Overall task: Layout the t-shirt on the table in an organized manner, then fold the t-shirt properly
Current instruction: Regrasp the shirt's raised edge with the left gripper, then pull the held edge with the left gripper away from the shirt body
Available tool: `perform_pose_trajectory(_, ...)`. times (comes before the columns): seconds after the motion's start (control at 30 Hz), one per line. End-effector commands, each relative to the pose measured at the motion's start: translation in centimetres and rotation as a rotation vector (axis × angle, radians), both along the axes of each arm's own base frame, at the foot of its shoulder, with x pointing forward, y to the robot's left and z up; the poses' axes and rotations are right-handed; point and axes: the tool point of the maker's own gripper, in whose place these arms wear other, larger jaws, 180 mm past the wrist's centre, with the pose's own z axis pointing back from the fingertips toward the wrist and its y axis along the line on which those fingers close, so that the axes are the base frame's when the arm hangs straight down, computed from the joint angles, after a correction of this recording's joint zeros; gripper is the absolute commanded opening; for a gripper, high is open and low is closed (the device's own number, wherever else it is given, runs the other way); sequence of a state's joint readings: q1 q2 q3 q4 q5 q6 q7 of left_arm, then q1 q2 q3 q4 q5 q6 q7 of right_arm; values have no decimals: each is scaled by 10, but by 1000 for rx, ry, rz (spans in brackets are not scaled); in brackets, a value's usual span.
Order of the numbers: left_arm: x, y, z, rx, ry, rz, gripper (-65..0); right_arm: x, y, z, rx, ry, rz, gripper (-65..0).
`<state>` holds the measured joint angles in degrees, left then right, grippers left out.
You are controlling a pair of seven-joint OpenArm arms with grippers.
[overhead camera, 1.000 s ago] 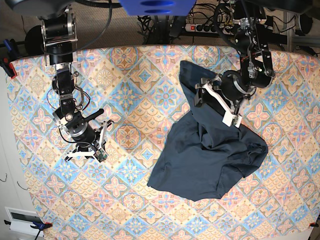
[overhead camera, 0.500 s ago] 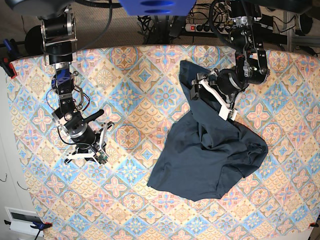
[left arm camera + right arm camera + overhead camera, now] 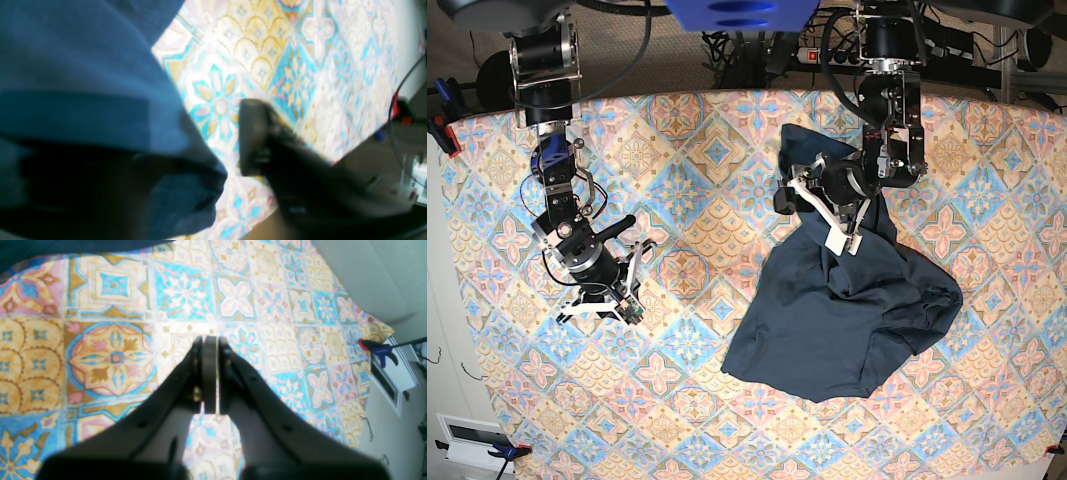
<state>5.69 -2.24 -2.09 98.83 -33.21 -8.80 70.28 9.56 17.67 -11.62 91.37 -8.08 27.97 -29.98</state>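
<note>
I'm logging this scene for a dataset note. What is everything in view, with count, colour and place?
t-shirt: one, dark navy, crumpled right of centre on the table, upper part bunched at the left gripper.
table: one, cloth of pink, blue and yellow tiles, fills the view.
clamps: blue with red tips, at the cloth's edges.
power strip: one, white, behind the table.
left gripper: one, black and white, at the shirt's upper part.
right gripper: one, black, shut, empty, over bare cloth.

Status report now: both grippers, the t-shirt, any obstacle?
Left gripper at t-shirt top edge, grip unclear. Right gripper shut, empty, over bare table. T-shirt crumpled, unfolded. No obstacle seen.
</note>
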Motion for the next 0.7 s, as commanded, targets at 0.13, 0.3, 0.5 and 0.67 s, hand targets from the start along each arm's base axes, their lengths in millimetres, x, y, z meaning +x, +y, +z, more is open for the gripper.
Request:
perform_pose_trajectory(0.13,20,12,41,-7,-137,38,-650,10,-1,22,11,-67,2,-640)
perform_pose_trajectory(0.3,16,53,92,22,-258,87,-650,10,-1,22,11,-67,2,-640)
perform_pose_trajectory(0.5,19,191,129,163,-349,362,-650,10,-1,23,11,-68,3,-639)
perform_pose_trajectory(0.67,15,297,153,271,-376,588,-650,10,1,22,11,-66,7,-639)
